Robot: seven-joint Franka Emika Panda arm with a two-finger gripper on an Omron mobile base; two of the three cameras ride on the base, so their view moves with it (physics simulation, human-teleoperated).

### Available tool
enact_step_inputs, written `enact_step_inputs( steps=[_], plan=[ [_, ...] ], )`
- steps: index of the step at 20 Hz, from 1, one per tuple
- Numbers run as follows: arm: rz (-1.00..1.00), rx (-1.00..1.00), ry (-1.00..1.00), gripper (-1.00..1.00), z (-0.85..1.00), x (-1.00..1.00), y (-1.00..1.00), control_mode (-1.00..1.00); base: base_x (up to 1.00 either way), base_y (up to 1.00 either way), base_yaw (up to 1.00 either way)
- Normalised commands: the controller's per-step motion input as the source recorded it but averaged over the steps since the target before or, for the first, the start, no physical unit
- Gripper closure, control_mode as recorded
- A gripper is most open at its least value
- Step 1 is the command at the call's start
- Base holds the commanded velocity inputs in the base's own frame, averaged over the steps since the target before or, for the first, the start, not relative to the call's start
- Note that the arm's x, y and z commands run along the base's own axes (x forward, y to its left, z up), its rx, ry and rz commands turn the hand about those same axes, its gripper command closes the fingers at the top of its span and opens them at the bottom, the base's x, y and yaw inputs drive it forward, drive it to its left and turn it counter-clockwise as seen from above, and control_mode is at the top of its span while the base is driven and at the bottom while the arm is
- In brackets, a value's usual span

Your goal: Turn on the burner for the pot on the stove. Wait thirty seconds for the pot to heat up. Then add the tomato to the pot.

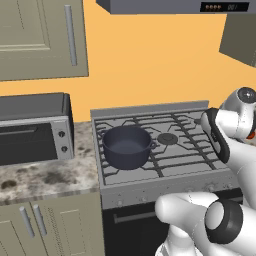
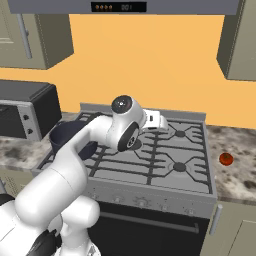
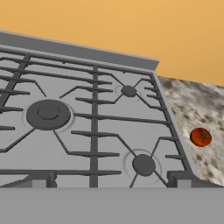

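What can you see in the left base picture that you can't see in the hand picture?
The left base view has the dark pot sitting on the left of the stove, plus the grey toaster oven on the counter beside it and the cabinets above. The hand view has the little red tomato lying on the speckled counter to the right of the stove, apart from it. Both pictures share the stove's dark grates and round burners and the orange wall behind.

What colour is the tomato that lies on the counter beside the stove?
The tomato is glossy red-orange with a small green stem spot; the hand view shows it best.
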Motion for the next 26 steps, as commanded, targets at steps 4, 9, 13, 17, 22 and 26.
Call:
enact_step_inputs(
  steps=[4, 9, 13, 17, 22, 26],
  plan=[
    [-0.03, 0.00, -0.02, -1.00, 0.00, -0.01, -0.12, -1.00, 0.00, 0.00, 0.00],
    [-0.27, 0.03, -0.02, -1.00, 0.00, 0.00, -0.18, -1.00, 0.00, 0.00, 0.00],
    [-0.29, 0.07, 0.00, -1.00, 0.00, 0.00, -0.39, -1.00, 0.00, 0.00, 0.00],
    [-0.08, 0.01, 0.00, -1.00, 0.00, 0.00, -0.18, -1.00, 0.00, 0.00, 0.00],
    [0.02, 0.00, 0.00, -1.00, 0.00, 0.00, -0.24, -1.00, 0.00, 0.00, 0.00],
    [0.07, 0.01, 0.00, -1.00, 0.00, 0.00, -0.54, -1.00, 0.00, 0.00, 0.00]
  ],
)
